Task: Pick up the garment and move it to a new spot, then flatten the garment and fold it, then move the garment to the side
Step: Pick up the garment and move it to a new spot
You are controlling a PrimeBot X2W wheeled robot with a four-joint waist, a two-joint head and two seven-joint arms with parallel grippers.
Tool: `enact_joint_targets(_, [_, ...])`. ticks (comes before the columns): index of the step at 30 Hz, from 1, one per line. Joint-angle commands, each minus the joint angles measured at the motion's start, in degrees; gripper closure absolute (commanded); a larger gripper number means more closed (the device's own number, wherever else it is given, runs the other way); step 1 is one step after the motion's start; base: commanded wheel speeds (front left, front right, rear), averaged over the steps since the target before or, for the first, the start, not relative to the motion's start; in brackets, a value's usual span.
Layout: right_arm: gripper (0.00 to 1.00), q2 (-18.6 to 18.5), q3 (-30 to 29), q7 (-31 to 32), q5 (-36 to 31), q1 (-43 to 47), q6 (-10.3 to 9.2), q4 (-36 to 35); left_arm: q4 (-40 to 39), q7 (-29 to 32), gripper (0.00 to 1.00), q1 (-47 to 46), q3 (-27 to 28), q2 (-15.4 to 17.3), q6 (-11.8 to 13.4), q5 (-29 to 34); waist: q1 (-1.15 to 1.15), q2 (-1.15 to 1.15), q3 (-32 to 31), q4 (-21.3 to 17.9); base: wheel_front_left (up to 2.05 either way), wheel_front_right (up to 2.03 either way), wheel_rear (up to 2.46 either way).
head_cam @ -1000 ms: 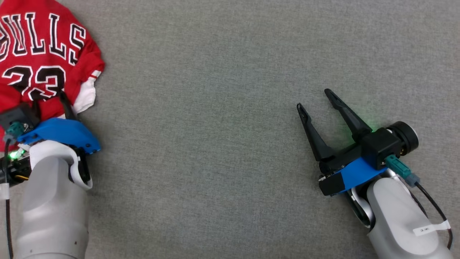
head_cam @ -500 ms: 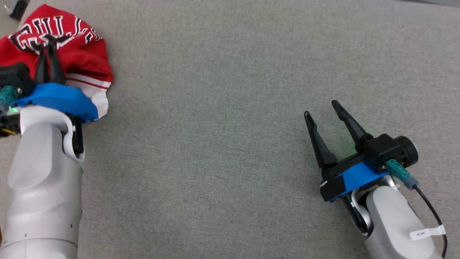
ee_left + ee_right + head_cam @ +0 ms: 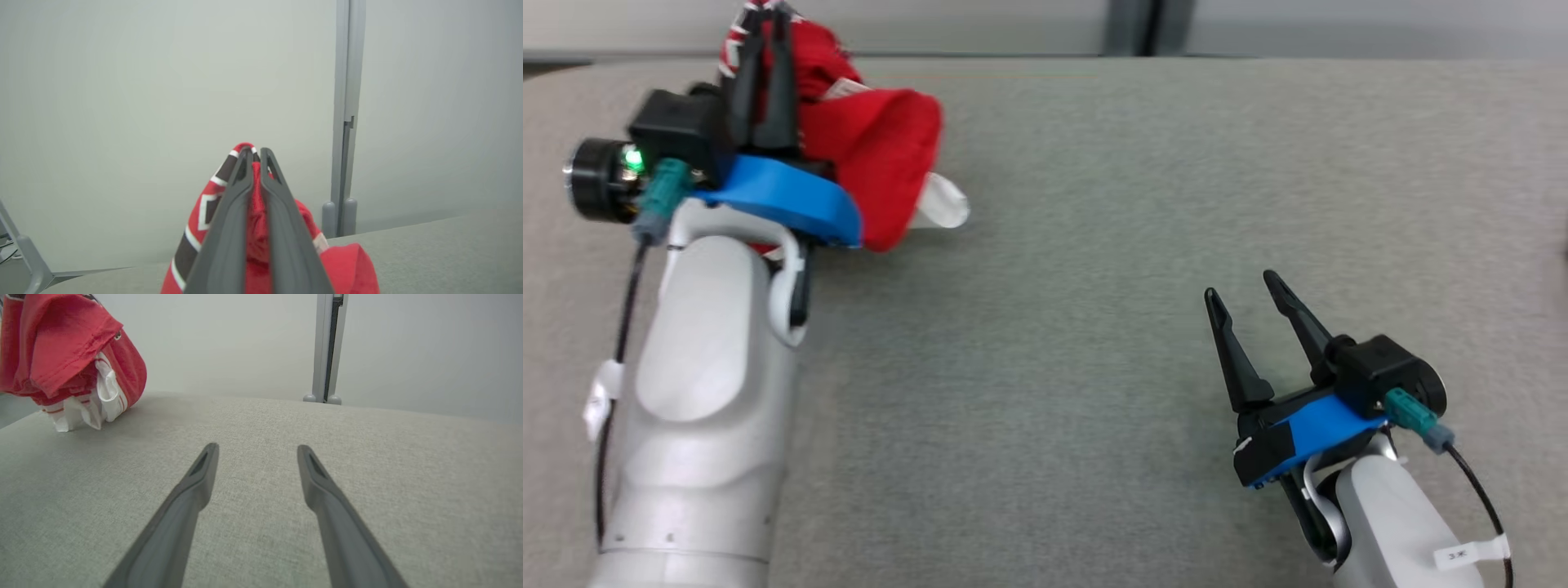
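Left gripper [image 3: 254, 157] clamped tight on a bunched fold of the red garment [image 3: 882, 163], cloth hanging raised at the far left of the grey padded surface [image 3: 1094, 245], white hem touching it, right gripper [image 3: 1241, 287] spread wide, empty, low over the surface, well apart from the garment

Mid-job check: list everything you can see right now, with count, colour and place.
garment: one, red with black-and-white lettering and white trim, bunched, hanging from the left tool at the surface's far left
surface: one, grey fabric, under both arms
post: one, grey, upright behind the surface's far edge
wall: one, pale grey, behind the post
left tool: one, dark fingers, shut on the garment, raised
right tool: one, dark fingers, open and holding nothing, near right
forearms: two, pale, lower left and lower right of the head view
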Motion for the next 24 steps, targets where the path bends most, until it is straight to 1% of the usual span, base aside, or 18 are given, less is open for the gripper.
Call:
enact_joint_targets(1, [0.00,0.4,-0.3,0.0,0.4,0.9,0.01,0.2,-1.1,-0.3,1.00,0.6,-1.7,-1.1,-0.4,-0.5,0.00,0.00,-2.7,-4.2,0.00,0.00,0.00])
enact_joint_targets(7, [0.00,0.6,-0.4,0.0,1.1,1.5,0.01,0.5,-3.3,-0.3,1.00,1.5,-8.7,-3.1,-0.8,-3.8,0.00,0.00,-3.4,-9.8,0.00,0.00,0.00])
enact_joint_targets(8, [0.00,0.6,-0.2,0.0,1.5,1.5,0.01,0.3,-3.6,-0.3,1.00,1.6,-10.0,-3.2,-0.9,-4.7,0.00,0.00,-3.4,-10.6,0.00,0.00,0.00])
enact_joint_targets(9, [0.00,0.6,-0.2,0.0,1.5,1.5,0.01,0.3,-3.6,-0.3,1.00,1.6,-10.0,-3.2,-0.9,-4.7,0.00,0.00,-3.4,-10.6,0.00,0.00,0.00])
enact_joint_targets(12, [0.00,0.6,0.3,0.0,2.5,1.5,0.01,0.3,-5.6,-0.3,1.00,2.7,-15.8,-3.3,-0.7,-9.9,0.00,0.00,-3.7,-12.6,0.00,0.00,0.00])
enact_joint_targets(16, [0.00,0.6,0.3,0.0,3.1,1.8,0.01,0.5,-7.0,-0.3,1.00,3.7,-22.0,-3.1,1.7,-15.0,0.00,0.00,-4.2,-13.9,0.00,0.00,0.00])
enact_joint_targets(18, [0.00,0.6,0.1,0.0,3.2,2.2,0.01,0.7,-6.5,-0.3,1.00,4.5,-23.9,-3.1,3.0,-16.5,0.00,0.00,-4.6,-14.0,0.00,0.00,0.00])
enact_joint_targets(20, [0.00,0.6,-0.1,0.0,3.2,2.6,0.01,0.8,-5.4,-0.3,1.00,5.5,-24.6,-3.1,4.2,-17.1,0.00,0.00,-4.9,-13.8,0.00,0.00,0.00])
enact_joint_targets(23, [0.00,0.6,-0.4,0.0,3.2,2.9,0.01,0.9,-3.5,-0.3,1.00,8.0,-23.9,-3.1,5.5,-16.9,0.00,0.00,-5.5,-13.1,0.00,0.00,0.00])
enact_joint_targets(24, [0.00,0.6,-0.6,0.0,3.1,3.0,0.01,0.9,-2.9,-0.3,0.79,9.1,-23.7,-3.2,5.8,-16.6,0.00,0.00,-5.8,-12.7,0.00,0.00,0.00])
